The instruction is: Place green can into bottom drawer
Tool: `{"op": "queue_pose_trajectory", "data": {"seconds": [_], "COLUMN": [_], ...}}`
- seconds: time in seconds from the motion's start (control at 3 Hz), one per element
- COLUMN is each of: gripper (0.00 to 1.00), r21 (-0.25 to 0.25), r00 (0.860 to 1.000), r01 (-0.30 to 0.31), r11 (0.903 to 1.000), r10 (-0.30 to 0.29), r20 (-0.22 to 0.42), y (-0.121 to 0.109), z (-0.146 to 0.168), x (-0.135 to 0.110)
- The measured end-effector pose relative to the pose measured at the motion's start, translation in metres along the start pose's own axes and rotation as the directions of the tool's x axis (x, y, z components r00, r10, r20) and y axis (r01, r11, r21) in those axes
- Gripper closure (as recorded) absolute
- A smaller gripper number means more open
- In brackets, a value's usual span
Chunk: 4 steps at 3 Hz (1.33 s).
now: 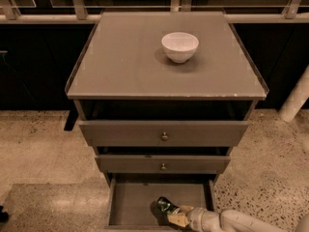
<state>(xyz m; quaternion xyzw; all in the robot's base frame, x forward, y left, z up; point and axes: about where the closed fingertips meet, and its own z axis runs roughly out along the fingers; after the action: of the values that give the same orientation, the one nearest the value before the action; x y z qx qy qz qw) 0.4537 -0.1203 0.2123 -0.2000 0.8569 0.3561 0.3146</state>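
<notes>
Contact between the green can [166, 205] and the end effector [174, 215] was the relation that mattered most. The can lay just to the far left of the end effector, touching its tip, and both were inside the bottom drawer [135, 202]. This drawer was pulled out toward the near side, and the can was over the near right part of its floor, close to the front edge. The long axis of the can seemed tilted, running from near right to far left, roughly in line with the arm [241, 222], which entered low from the right. Only one arm was present, so no other one could be nearer.

Whether the end effector was clamped on the can or had already released it, I could not tell. It was also unclear whether the can rested on the drawer floor or hung slightly above it. The near edge of the drawer and most of the arm were cut off by the border of the view.

On the counter [125, 66] stood a white bowl [179, 46], well apart from the work. The two upper drawers [164, 136] were closed or nearly closed. In my judgement, the placing was almost complete.
</notes>
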Motion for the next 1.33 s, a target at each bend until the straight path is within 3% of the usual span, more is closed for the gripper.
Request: {"op": "queue_pose_trajectory", "data": {"seconds": [0.33,1.33], "gripper": [0.82,0.13], "r21": [0.000,0.000], "r00": [1.000,1.000], "r01": [0.000,0.000], "r11": [1.0000,1.0000], "r10": [0.000,0.000], "r20": [0.000,0.000], "y": [0.0000,0.0001], "z": [0.0001,0.0001], "x": [0.0000,0.0000]}}
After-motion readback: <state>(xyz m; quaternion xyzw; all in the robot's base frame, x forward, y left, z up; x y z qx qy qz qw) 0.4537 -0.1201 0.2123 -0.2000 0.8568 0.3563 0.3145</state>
